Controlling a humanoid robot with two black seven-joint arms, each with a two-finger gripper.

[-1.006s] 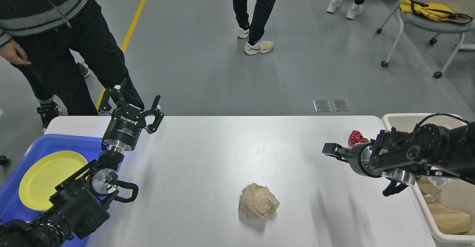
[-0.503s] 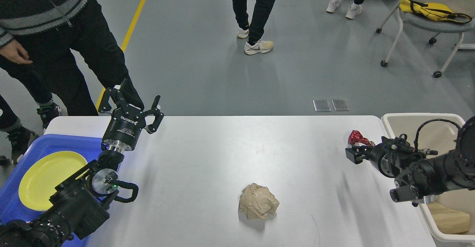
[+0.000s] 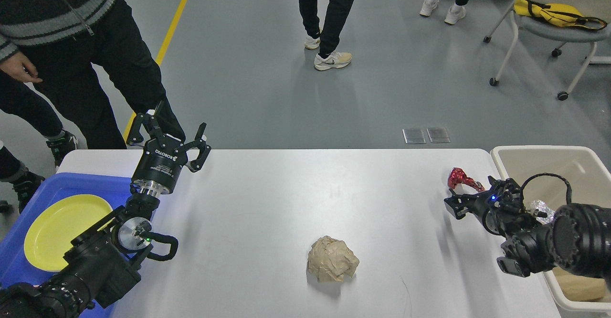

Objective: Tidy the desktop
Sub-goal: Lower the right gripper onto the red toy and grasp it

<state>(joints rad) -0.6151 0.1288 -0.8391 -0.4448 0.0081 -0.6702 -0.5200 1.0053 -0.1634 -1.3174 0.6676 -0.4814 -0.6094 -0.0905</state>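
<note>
Surface [image 3: 286,198]: paper ball [image 3: 332,259] and red wrapper [image 3: 459,178] await binning; my left pincer [image 3: 167,134] spread, right pincer [image 3: 456,206] unreadable.

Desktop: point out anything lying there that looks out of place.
Two bits of litter lie loose on the desktop: a crumpled brown paper ball near the front middle, and a red foil wrapper at the far right, beside the beige bin rather than in it.

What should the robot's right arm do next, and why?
Probably ease the right gripper a little forward to the red wrapper. The wrapper lies just beyond it on the desktop, beside the beige bin.
</note>
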